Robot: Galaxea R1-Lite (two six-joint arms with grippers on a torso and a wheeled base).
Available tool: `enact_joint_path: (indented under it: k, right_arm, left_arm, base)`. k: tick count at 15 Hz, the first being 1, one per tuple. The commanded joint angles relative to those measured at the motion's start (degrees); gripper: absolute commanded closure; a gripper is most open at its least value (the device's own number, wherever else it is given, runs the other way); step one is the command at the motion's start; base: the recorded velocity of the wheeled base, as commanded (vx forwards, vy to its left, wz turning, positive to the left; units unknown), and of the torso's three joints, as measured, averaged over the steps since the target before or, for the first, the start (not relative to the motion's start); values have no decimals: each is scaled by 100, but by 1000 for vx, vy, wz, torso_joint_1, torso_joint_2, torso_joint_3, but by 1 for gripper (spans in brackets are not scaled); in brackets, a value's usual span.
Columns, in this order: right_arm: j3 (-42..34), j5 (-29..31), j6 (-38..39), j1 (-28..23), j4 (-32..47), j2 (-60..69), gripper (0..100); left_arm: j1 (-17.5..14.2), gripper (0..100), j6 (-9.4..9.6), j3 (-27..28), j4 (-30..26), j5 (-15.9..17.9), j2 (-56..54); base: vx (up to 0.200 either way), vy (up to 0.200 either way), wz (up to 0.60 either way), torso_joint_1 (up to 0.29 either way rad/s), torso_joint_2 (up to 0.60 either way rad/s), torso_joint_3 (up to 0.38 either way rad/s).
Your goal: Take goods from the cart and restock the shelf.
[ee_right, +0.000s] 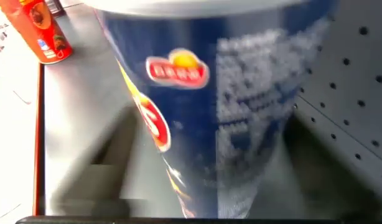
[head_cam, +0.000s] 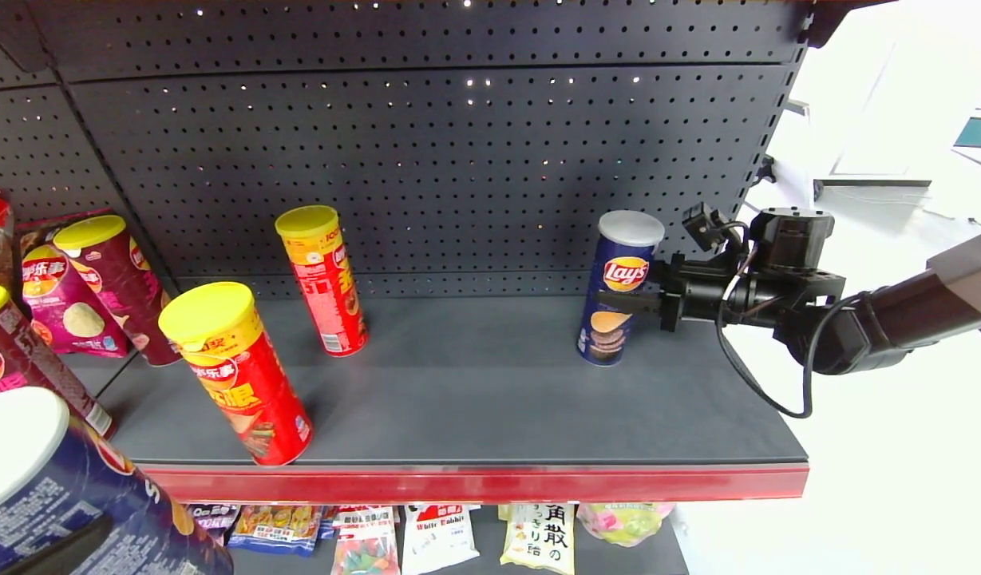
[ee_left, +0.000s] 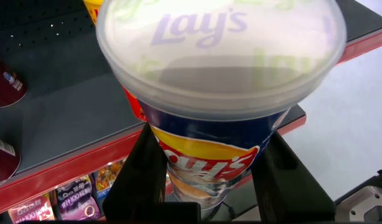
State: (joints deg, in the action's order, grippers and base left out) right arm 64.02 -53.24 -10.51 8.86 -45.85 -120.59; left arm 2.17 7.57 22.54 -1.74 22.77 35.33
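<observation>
The left end effector (ee_left: 209,186) is closed on the blue can (head_cam: 59,495), one finger on each side of the body below the translucent lid, just before the shelf's (head_cam: 474,399) front left corner. The shelf has a dark grey deck and a red front lip. The front red can (head_cam: 235,371) stands near the front edge at left, and the rear red can (head_cam: 322,279) stands nearer the back edge. The right end effector (head_cam: 622,302) is closing around the second blue can (head_cam: 618,271) at mid-height toward the back right. Behind it is the perforated back panel (head_cam: 458,160). Bright white floor (head_cam: 897,479) lies beyond the right edge.
</observation>
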Motion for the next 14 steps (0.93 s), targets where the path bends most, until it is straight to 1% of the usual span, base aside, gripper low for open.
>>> enact_joint_path:
  k: [1,5,9,14]
  right_arm:
    - [-22,-3,5,37,-3,-17,100]
    - [-347,-11,-83,45,-126,211,100]
    - [-1120,-29,-92,133,-135,879,100]
    - [-1700,-20,-92,494,-205,1327,100]
  left_arm:
    - [3,100,-1,-4,-1,-1,-17]
    - [3,100,-1,-13,-1,-27,-17]
    - [12,100,-1,-48,-1,-18,18]
    - [12,100,-1,-39,7,-18,9]
  base:
    - [0,0,0,0,0,0]
    - [0,0,0,0,0,0]
    - [0,0,0,0,0,0]
    - [0,0,0,0,0,0]
